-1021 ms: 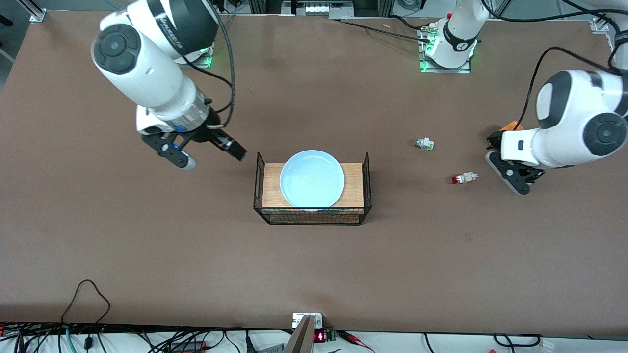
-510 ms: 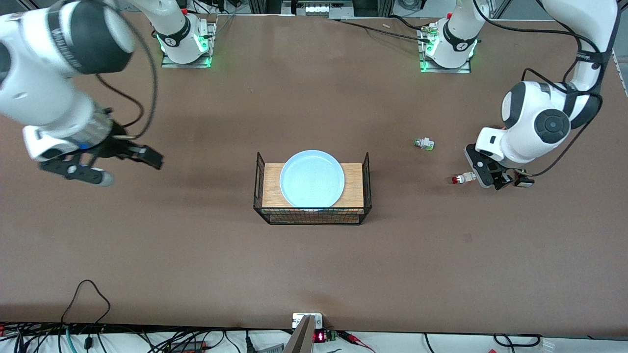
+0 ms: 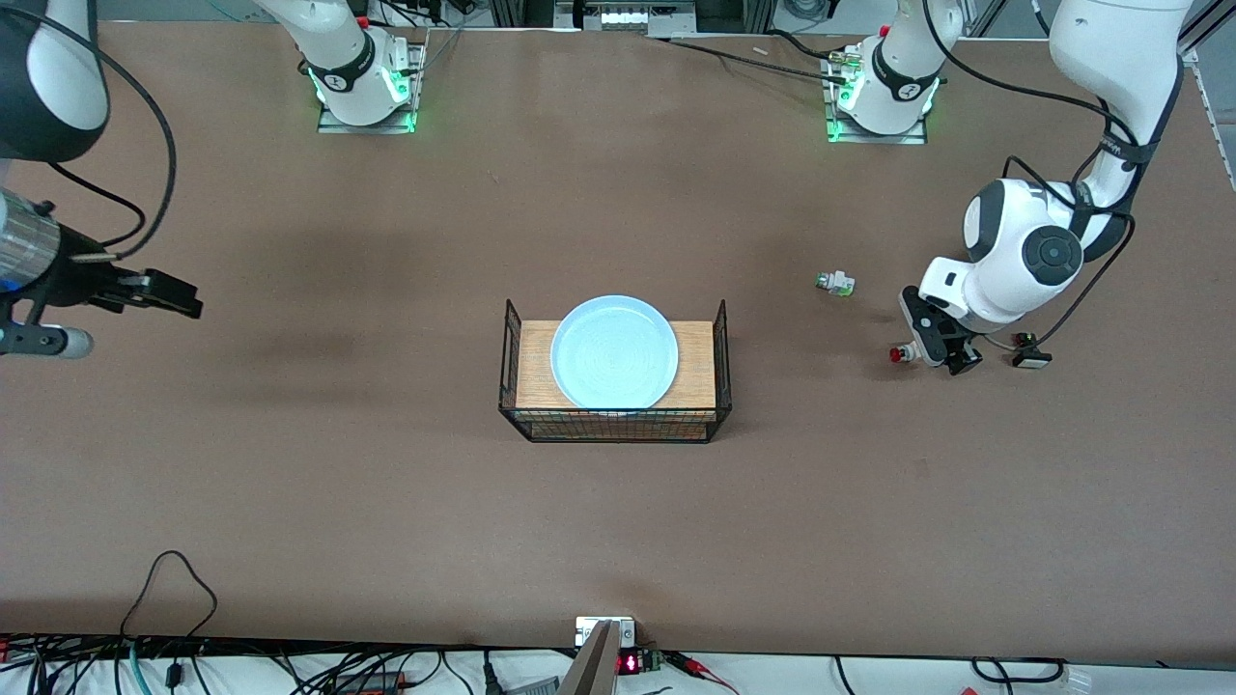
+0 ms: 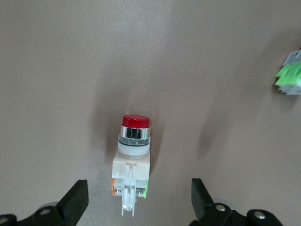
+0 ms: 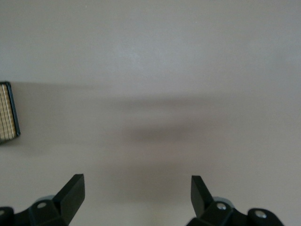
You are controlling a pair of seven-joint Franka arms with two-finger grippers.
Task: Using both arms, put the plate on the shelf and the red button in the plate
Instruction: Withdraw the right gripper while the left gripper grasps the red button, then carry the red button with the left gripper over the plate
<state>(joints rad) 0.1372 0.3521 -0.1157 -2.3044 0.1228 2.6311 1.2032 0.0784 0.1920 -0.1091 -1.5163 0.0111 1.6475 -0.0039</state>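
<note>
Red-capped and cream-bodied, the red button (image 3: 902, 353) lies on its side on the brown desk (image 3: 386, 502) toward the left arm's end, with the left hand (image 3: 935, 340) low over its body so that only the cap shows clear in the front view. The left wrist view gives what that view hides: the whole red button (image 4: 133, 162), chrome ring and white block included, lies between the spread fingers (image 4: 75, 201) of the left hand (image 4: 136, 200), which stand apart from it on either side without touching. That same view catches a green-capped button (image 4: 289, 76) at its edge; in the front view the green-capped button (image 3: 835, 283) lies on the desk near the left hand, farther from the front camera than the red one.

Mid-desk, well apart from both hands, the pale blue plate (image 3: 614, 351) rests on a wooden board inside a black wire rack (image 3: 614, 425).

At the right arm's end the right hand (image 3: 97, 319) is up over bare desk. Its fingers (image 5: 70, 193) are spread in the right wrist view, nothing between them, and a corner of the wire rack (image 5: 9, 113) shows at that view's edge.
</note>
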